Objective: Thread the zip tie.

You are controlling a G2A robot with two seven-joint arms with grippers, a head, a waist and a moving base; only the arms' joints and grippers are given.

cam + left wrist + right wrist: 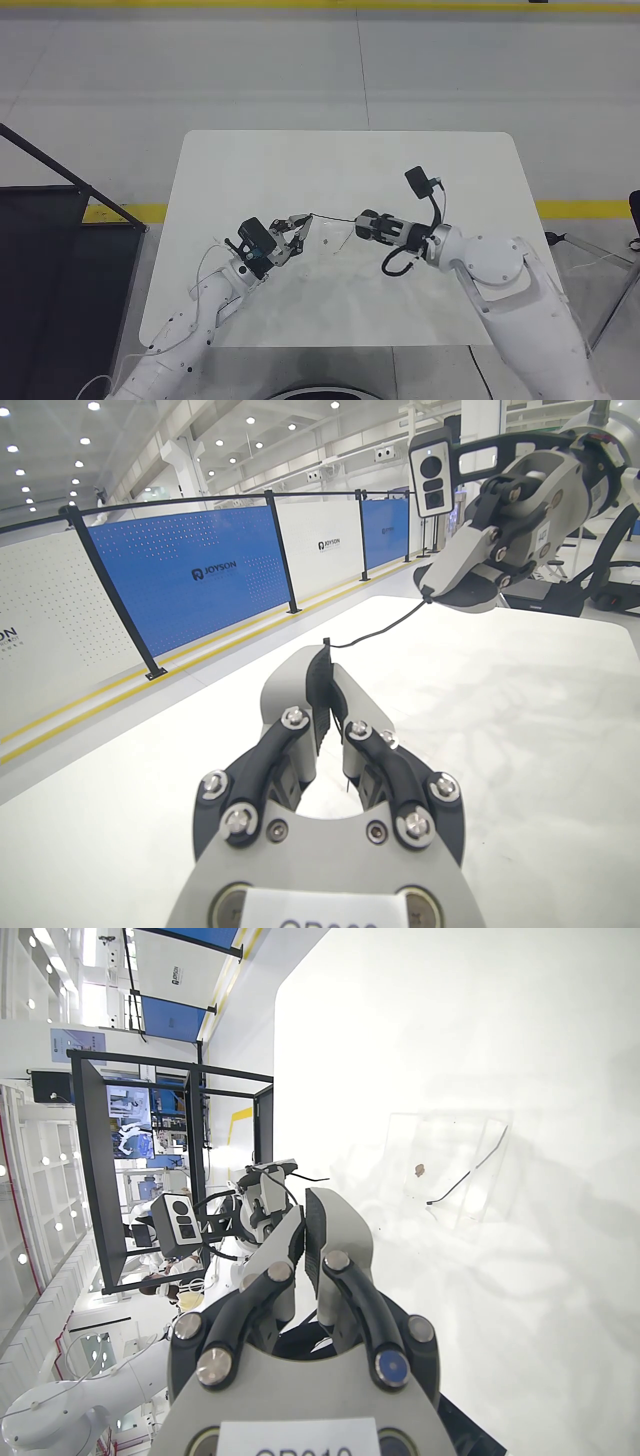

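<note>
Zip tie (332,218) spans the gap between both grippers at the centre of the top view, held off the table (450,170). Left gripper (303,224): jaws clamped on another zip tie. Right gripper (357,224): jaws clamped on one end of the spanning tie. Clear bag (440,1168) lies flat on the table just below the span, with a third black tie (467,1174) on it.

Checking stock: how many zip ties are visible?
3. One zip tie spans between the left pincer and right pincer; a second is held in the left pincer; a third lies on a clear sheet on the table.
</note>
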